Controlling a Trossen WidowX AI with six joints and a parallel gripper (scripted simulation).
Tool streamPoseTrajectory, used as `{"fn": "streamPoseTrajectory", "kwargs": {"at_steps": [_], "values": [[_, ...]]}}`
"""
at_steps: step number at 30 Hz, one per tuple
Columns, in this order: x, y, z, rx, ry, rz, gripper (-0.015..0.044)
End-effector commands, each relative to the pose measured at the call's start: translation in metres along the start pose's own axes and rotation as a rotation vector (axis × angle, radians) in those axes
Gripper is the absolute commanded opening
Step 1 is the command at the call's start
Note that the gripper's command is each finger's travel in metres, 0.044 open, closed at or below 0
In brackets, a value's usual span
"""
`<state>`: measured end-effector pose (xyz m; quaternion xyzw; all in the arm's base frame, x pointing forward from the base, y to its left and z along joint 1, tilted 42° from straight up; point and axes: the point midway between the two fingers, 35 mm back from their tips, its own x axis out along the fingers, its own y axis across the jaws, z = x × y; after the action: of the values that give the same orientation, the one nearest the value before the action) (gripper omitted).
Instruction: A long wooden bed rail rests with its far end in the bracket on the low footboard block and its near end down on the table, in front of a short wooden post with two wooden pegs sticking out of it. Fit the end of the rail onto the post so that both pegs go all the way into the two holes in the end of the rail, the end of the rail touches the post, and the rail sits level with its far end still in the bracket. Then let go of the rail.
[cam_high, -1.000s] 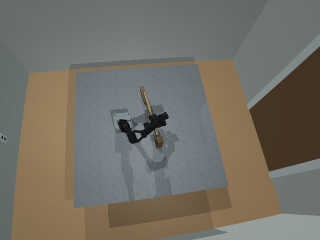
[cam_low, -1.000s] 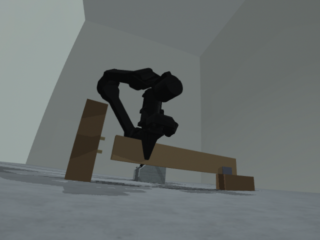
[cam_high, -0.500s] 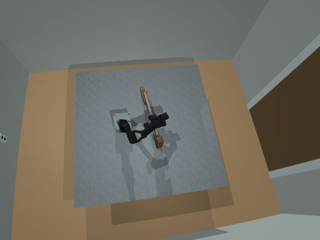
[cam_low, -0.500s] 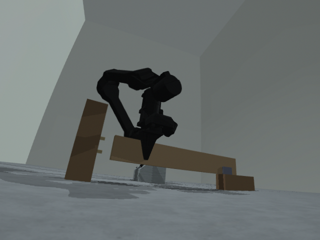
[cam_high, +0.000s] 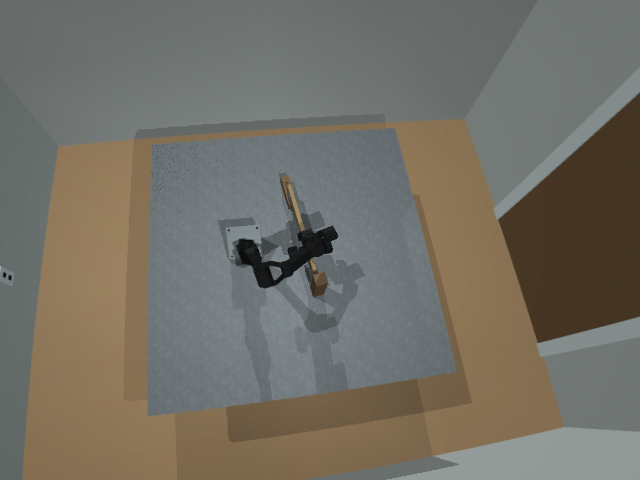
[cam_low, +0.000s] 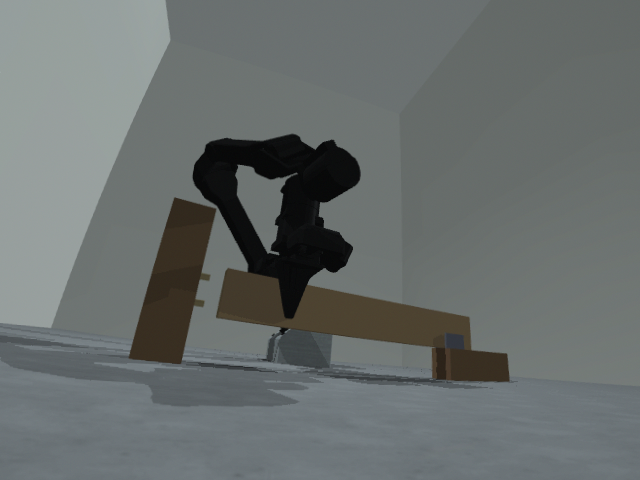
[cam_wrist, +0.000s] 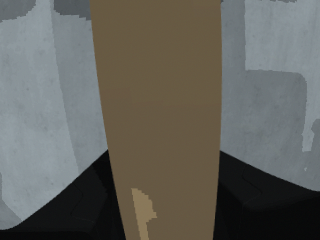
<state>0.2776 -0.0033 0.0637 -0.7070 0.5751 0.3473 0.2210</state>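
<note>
My gripper (cam_low: 289, 308) (cam_high: 306, 238) is shut on the long wooden rail (cam_low: 372, 320) (cam_high: 292, 198) (cam_wrist: 160, 100), gripping it across its width a little way back from the near end. That end hangs off the table at about the height of the two pegs (cam_low: 204, 277) (cam_low: 199, 303) on the short wooden post (cam_low: 173, 281) (cam_high: 318, 284). A small gap shows between the peg tips and the rail's end. The far end rests in the grey bracket (cam_low: 453, 340) on the low footboard block (cam_low: 475, 365) (cam_high: 283, 180). The wrist view shows the rail between my dark fingers.
The arm's pale base (cam_high: 242, 240) (cam_low: 302, 348) stands on the grey table (cam_high: 206, 335) beside the rail. The table's edges drop to a brown floor (cam_high: 87, 310). Walls enclose the room.
</note>
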Motion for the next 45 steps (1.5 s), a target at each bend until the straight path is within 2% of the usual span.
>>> {"fn": "streamPoseTrajectory", "kwargs": {"at_steps": [1,45], "values": [[-0.001,-0.001,-0.002,-0.002,0.000,-0.004,0.0000],[-0.001,-0.001,-0.016,-0.002,0.001,-0.004,0.0000]]}}
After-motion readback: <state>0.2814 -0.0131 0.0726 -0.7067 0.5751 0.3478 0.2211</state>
